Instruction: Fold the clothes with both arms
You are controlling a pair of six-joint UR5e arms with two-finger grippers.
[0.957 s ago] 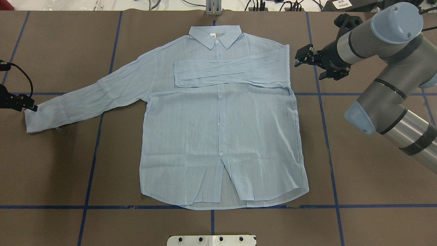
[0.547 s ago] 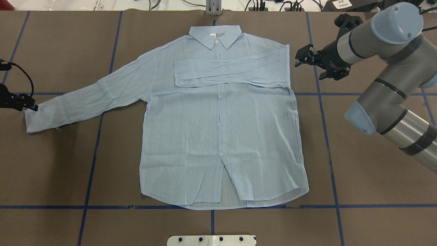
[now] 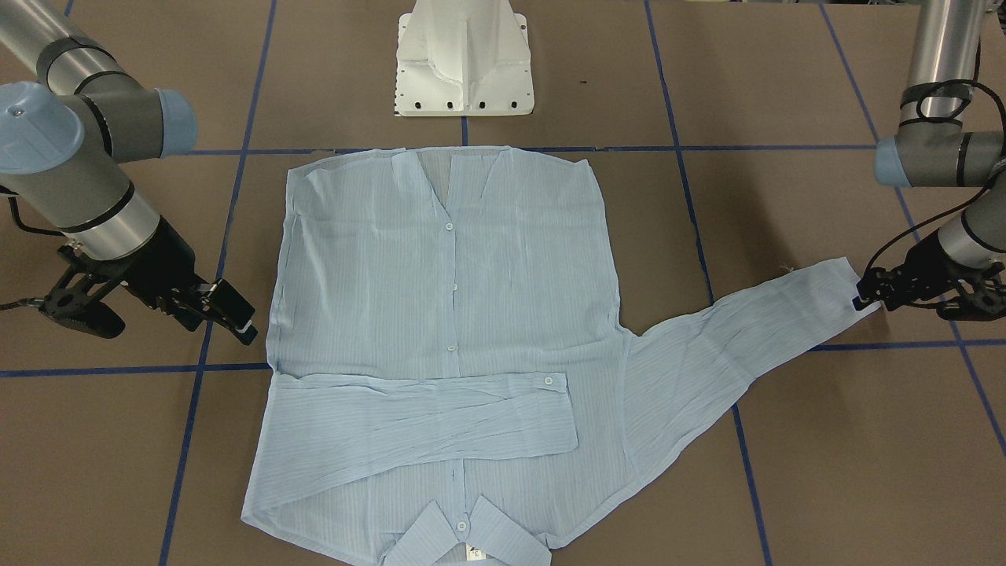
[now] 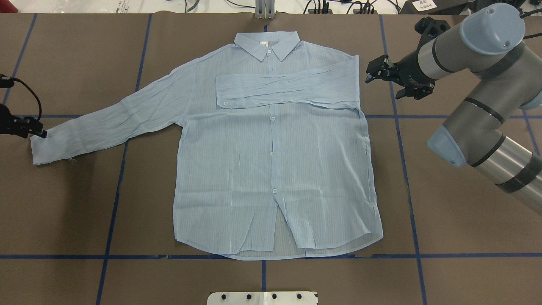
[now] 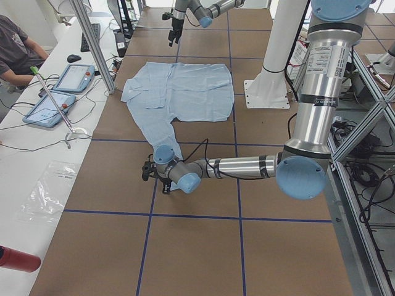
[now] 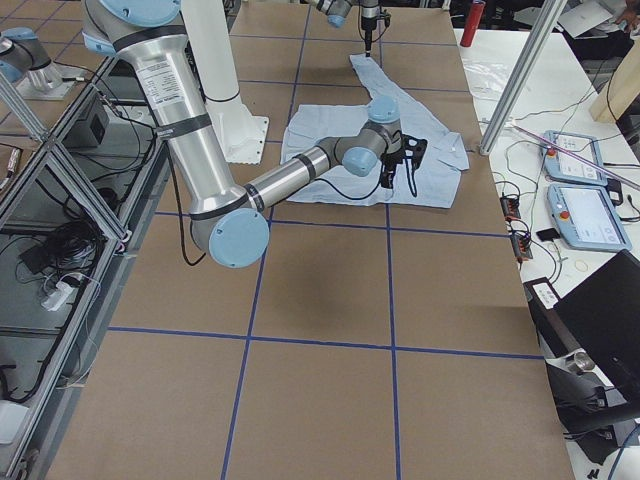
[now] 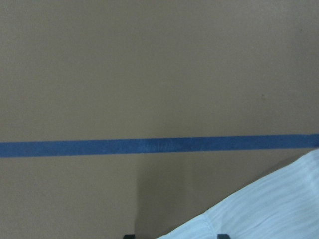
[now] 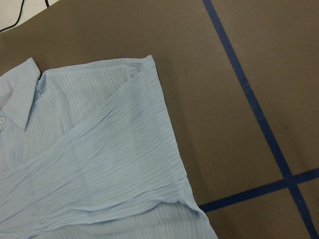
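Note:
The pale blue shirt (image 4: pixel 271 169) lies flat and buttoned on the brown table, collar (image 4: pixel 266 44) at the far side. One sleeve (image 4: pixel 288 89) is folded across the chest. The other sleeve stretches out to its cuff (image 4: pixel 40 148). My left gripper (image 4: pixel 41 132) sits low at that cuff's corner (image 3: pixel 833 283). In the left wrist view its fingertips (image 7: pixel 223 235) stand apart, with cloth (image 7: pixel 264 209) reaching between them. My right gripper (image 4: pixel 372 70) hovers open and empty just beside the shirt's shoulder (image 8: pixel 139 69), its fingers (image 3: pixel 232 314) spread wide.
The white pedestal base (image 3: pixel 464 63) stands behind the hem. Blue tape lines (image 4: pixel 114 190) grid the table. A side bench holds tablets (image 5: pixel 58 92) and cables, with a seated person (image 5: pixel 15 49) beside it. Aluminium posts (image 6: pixel 520 70) rise along that table edge.
My left gripper has stayed still at the cuff. The shirt and my right arm look the same as before.

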